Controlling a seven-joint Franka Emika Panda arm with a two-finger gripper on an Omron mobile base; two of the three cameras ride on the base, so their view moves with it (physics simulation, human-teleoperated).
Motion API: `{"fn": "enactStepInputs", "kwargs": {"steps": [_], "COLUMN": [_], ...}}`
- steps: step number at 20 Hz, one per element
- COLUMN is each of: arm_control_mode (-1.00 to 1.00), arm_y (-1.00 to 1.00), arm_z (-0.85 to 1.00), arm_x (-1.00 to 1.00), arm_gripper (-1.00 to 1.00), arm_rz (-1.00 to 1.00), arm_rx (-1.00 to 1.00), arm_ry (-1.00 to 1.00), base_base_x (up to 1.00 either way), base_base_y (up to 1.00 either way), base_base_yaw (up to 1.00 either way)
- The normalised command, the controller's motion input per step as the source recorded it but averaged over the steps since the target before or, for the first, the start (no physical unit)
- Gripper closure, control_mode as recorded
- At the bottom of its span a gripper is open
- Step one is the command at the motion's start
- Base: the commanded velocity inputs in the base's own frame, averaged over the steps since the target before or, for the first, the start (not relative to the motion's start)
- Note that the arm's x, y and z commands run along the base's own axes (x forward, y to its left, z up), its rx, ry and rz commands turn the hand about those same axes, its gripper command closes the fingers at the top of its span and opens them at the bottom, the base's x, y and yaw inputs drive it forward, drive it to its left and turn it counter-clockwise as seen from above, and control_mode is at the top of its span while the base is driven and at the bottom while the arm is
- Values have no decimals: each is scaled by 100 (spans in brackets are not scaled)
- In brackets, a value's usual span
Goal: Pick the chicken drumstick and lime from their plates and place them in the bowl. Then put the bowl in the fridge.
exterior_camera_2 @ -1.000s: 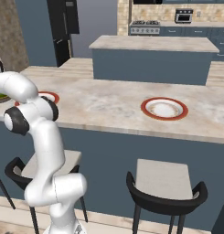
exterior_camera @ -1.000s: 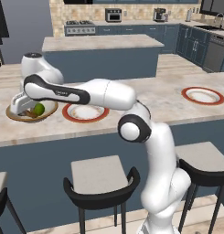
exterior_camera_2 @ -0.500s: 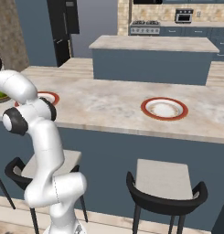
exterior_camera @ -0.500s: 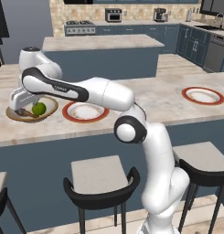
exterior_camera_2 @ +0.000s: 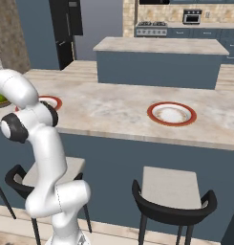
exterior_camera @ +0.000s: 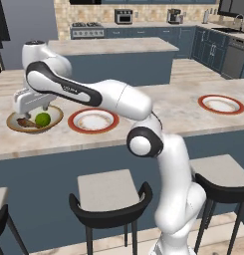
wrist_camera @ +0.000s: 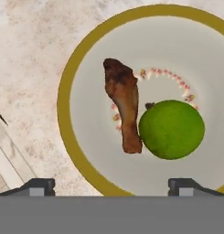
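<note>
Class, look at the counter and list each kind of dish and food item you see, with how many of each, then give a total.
Plates: 2, near plate and far plate
Bowl: 1, bowl
Chicken drumstick: 1, chicken drumstick, in the bowl
Lime: 1, lime, in the bowl
Total: 5

Brown chicken drumstick (wrist_camera: 124, 107) lies touching green lime (wrist_camera: 171, 129) inside bowl (wrist_camera: 86, 151).

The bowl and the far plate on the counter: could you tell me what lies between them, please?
In the left base view, the other plate, empty, sits right beside the bowl; past it, bare counter runs to the far plate.
</note>
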Motion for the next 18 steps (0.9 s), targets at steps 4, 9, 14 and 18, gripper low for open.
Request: {"fn": "enactStepInputs", "kwargs": {"steps": [4,9,14,18], "arm_control_mode": [-100,-100,-100,-100], "arm_y": [-59,-66,-54,-35], "arm_z": [-12,-25,-26,-18], "arm_x": [-42,-32,-37,-25], "arm_gripper": [-100,-100,-100,-100], "arm_rz": [-16,-18,-18,-30], "arm_rx": [1,5,7,15], "arm_ry": [-2,-4,-15,-24], "base_base_x": [0,0,0,0], "base_base_y": [0,0,0,0], "base_base_yaw": [0,0,0,0]}}
